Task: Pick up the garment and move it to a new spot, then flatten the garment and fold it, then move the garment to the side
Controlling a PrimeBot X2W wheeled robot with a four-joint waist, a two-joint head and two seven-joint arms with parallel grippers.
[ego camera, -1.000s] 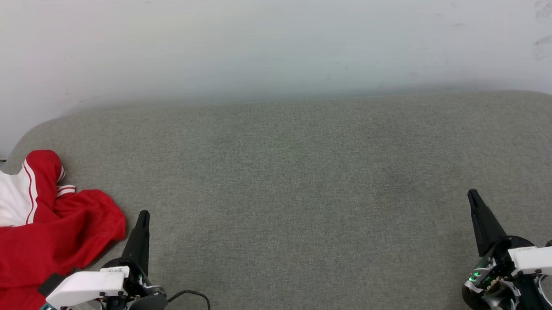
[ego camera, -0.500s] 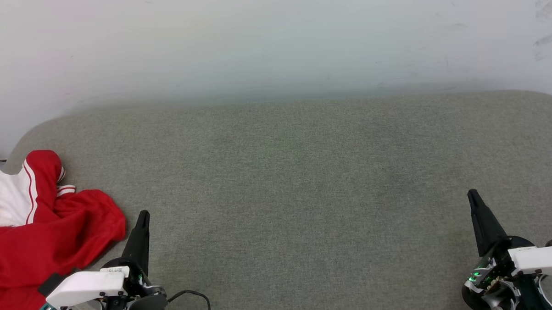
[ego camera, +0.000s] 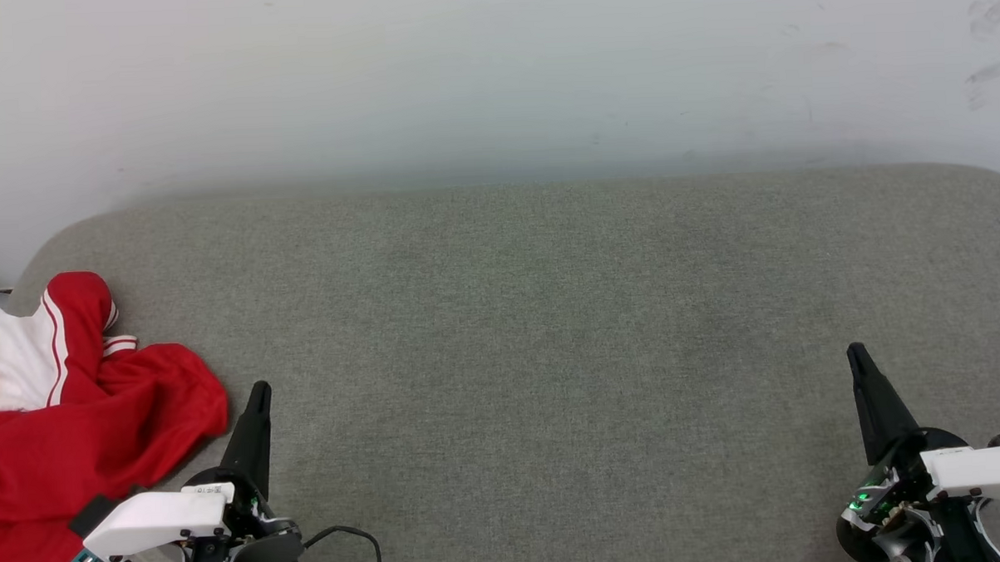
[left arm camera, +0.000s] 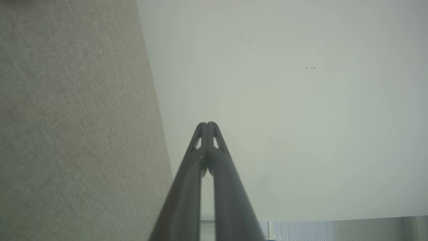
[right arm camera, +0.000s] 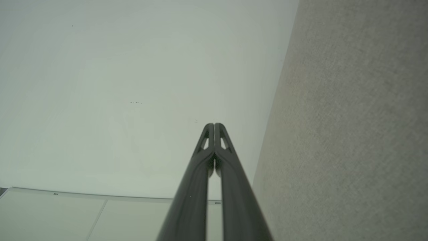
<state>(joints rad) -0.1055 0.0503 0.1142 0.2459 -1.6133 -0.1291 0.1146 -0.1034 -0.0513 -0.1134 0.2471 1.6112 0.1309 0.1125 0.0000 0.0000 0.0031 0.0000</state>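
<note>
lying crumpled at the near-left corner of a grey fabric-covered surface (ego camera: 552,354), the red t-shirt (ego camera: 73,437) spills past the left and near edges of the head view. one white sleeve with thin red stripes sits at the heap's far-left end, so the bundle's long axis runs roughly near to far along the left edge. the left gripper (ego camera: 258,393) rests just to the right of the shirt's rightmost fold, with a thin strip of grey showing between them. its two dark fingers are pressed together, grasping nothing, and point towards the far side. the right gripper (ego camera: 854,352) sits at the near-right corner, well apart from the shirt, its fingers likewise clenched and empty. both wrist views show closed fingertips against a pale wall (ego camera: 493,81). the shirt has not been picked up yet. the left arm is plainly the nearer one: it would likely need to part its fingers and swing left onto the cloth.
</note>
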